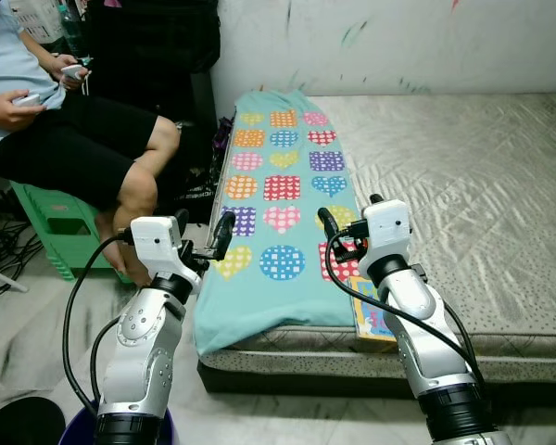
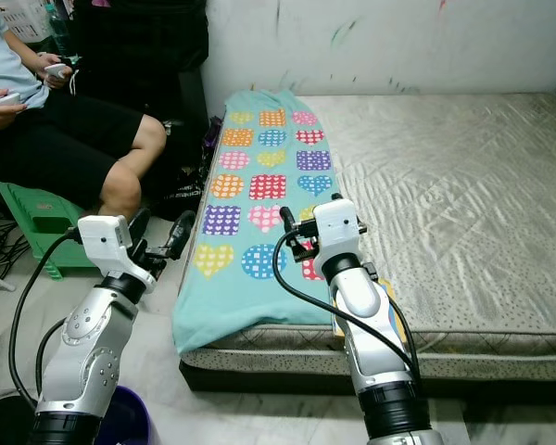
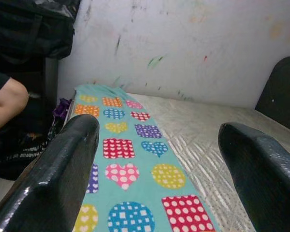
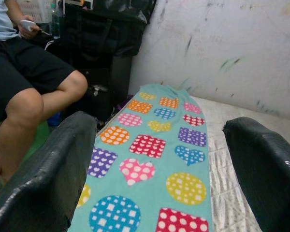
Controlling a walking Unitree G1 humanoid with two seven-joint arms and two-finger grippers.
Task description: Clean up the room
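Observation:
A teal blanket (image 1: 280, 204) printed with coloured hearts and dotted shapes lies lengthwise along the left side of a bare grey mattress (image 1: 473, 185); its near end hangs over the mattress edge. A colourful flat book (image 1: 372, 320) rests at the front edge of the mattress, partly under my right arm. My left gripper (image 1: 202, 229) is open and empty, hovering beside the blanket's near left corner. Above the blanket's near right part, my right gripper (image 1: 350, 213) also stands open and holds nothing.
A person (image 1: 65, 139) sits on a green stool (image 1: 56, 227) at the left, holding small devices. Black bags (image 1: 157, 42) stand against the marked white wall (image 1: 398, 37). A dark blue bucket (image 1: 79, 428) and a black round object (image 1: 18, 422) lie by my left arm. Cables (image 1: 0, 255) trail on the floor.

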